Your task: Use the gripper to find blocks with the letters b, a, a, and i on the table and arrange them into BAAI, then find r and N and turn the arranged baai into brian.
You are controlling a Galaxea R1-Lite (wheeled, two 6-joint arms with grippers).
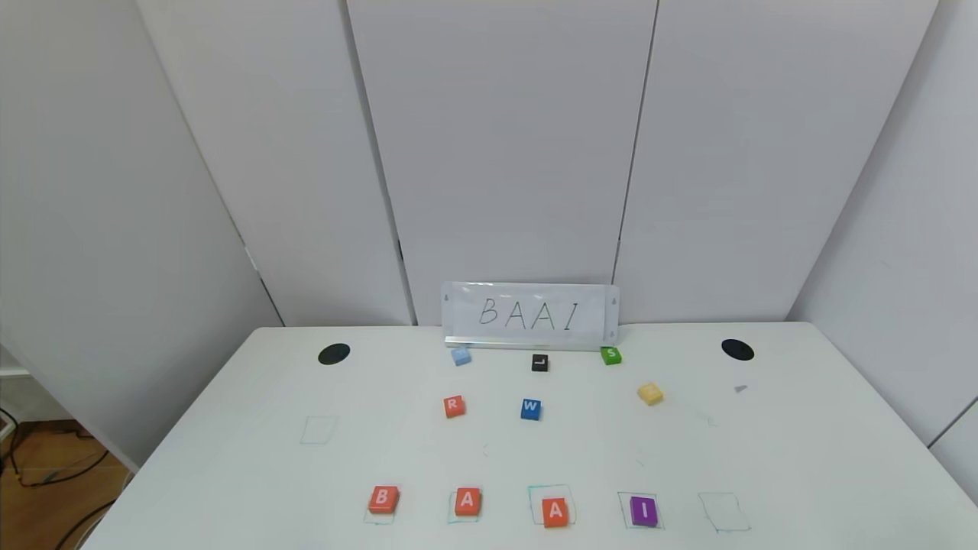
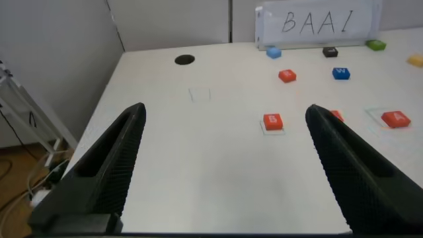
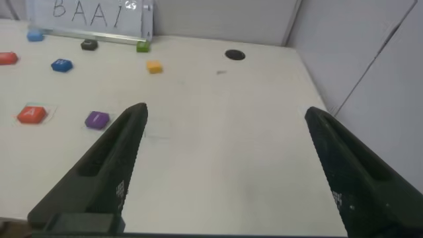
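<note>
You have the first word laid out: along the near edge of the desk (image 1: 229,473) the blocks (image 1: 513,504) read B, A, A, I, each sitting in or half over a green square, though the B and the second A sit a little off their outlines. One green outline (image 1: 724,511) just past the purple I is bare. I judge the BAAI stage done and the BRIAN stage not yet begun.

What is left for you: r (image 1: 454,406) lies behind the row, between the B and the first A and further toward the sign (image 1: 530,315) that reads BAAI. The N I cannot pick out; the pale blue block (image 1: 461,356) by the sign carries a letter too faint to read, and the yellow one (image 1: 650,393) likewise. The black L, green S and blue W blocks look like spares.

Your left gripper (image 2: 225,178) hangs with its jaws spread wide and nothing between them; the B block shows ahead of them, nearer the right-hand jaw in that wrist view, and r lies further on beyond it. Your right gripper (image 3: 225,178) is equally wide and empty, with the purple I and an A off beyond its left-hand jaw. Neither arm shows in the head view, so both sit back from the row.

To make BRIAN, you will probably need r slotted after B, one A lifted out, and the rest shuffled along.
</note>
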